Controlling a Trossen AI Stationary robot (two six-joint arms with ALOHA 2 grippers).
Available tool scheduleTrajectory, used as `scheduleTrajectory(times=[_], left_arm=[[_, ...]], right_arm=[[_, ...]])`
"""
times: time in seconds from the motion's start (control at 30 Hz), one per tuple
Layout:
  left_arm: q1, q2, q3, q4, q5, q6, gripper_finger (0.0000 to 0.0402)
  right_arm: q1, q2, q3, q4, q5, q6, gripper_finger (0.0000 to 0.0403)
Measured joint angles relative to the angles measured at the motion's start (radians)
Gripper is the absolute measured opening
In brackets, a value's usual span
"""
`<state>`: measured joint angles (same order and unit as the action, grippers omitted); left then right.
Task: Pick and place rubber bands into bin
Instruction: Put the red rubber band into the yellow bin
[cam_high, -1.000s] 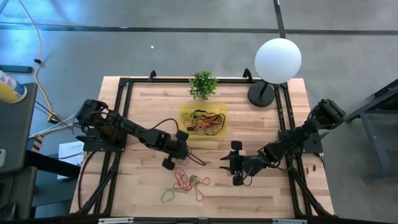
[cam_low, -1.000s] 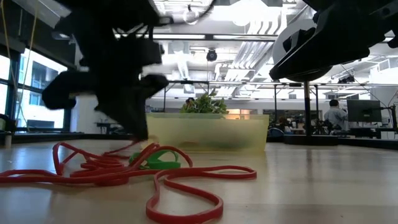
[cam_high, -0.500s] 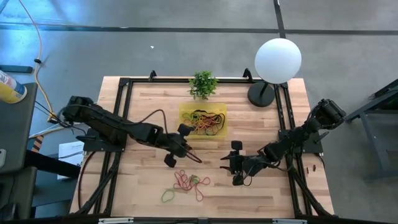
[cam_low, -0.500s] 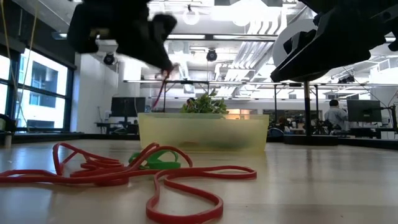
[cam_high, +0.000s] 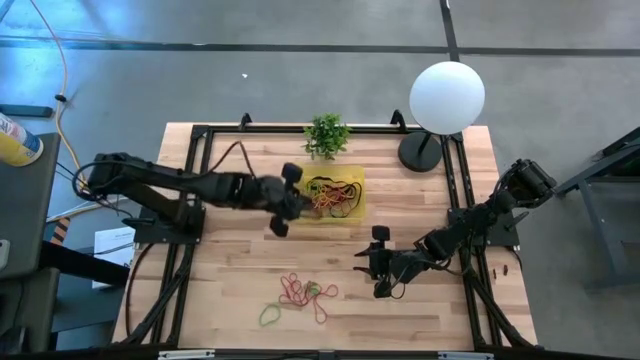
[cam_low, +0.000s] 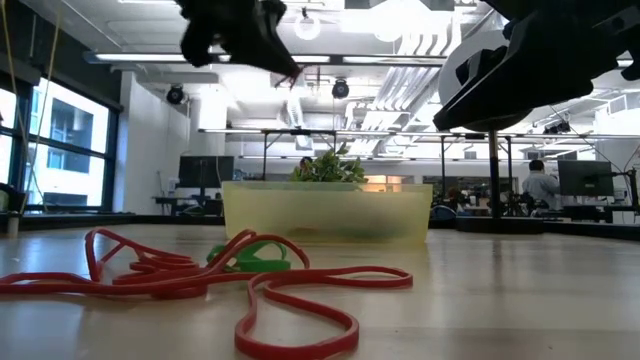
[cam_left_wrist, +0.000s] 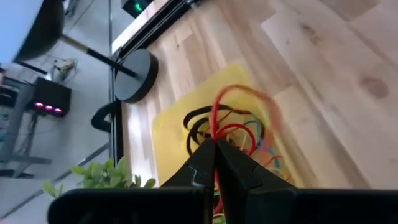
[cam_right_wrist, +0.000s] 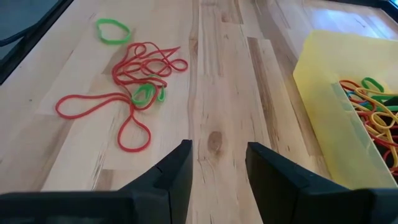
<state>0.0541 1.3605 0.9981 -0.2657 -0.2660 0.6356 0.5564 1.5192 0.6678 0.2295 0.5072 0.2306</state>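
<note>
Red band: we see one red band (cam_left_wrist: 231, 118) pinched in the left tool (cam_left_wrist: 216, 149), its loop hanging over the bin (cam_left_wrist: 163, 134).
Risk, early drop: we judge that a floppy loop released near the bin's left rim could drape over the wall or fall back on the bench (cam_high: 420, 200).
Risk, cling: we expect thin rubber may stick to one finger (cam_left_wrist: 199, 163) when the tool parts, then be dragged out as the arm withdraws.
Risk, snag: bands (cam_high: 330, 193) already fill the bin; a low release could hook them and lift them out.
Left arm pose: we see it reaching from the left edge across the bench, stretched nearly level, with the left tool (cam_high: 288, 200) at the bin's (cam_high: 357, 206) left rim; in the low view the tool (cam_low: 262, 30) is well above the bin (cam_low: 325, 212).
Left tool state: fingers pressed together on the red band.
Right arm pose: we see it folded low at the right side, waiting, with the right tool (cam_high: 378, 262) near the bench centre, well apart from the bin.
Right tool state: fingers (cam_right_wrist: 168, 174) spread, nothing between them.
Loose bands: a red and green cluster (cam_high: 300, 296) lies on the bench toward the front edge, well apart from the bin; the right wrist view shows it (cam_right_wrist: 134, 84) ahead of the right tool (cam_right_wrist: 219, 168).
</note>
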Motion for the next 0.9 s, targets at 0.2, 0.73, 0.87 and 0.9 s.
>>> scheduleTrajectory(times=[0.2,0.73,0.87,0.9], left_arm=[[0.153,0.014,0.0,0.003,0.121,0.015,0.0],[0.273,0.176,0.0,0.03,0.252,0.02,0.0039],[0.273,0.188,0.0,0.028,0.252,0.023,0.0089],[0.273,0.188,0.0,0.028,0.255,0.023,0.0103]], right_arm=[[0.0,0.0,0.0,0.0,0.0,-0.003,0.0139],[0.0,0.0,0.0,0.002,0.003,0.0,0.0139],[0.0,0.0,0.0,0.002,0.002,0.013,0.0139],[0.0,0.0,0.0,0.002,0.001,0.019,0.0139]])
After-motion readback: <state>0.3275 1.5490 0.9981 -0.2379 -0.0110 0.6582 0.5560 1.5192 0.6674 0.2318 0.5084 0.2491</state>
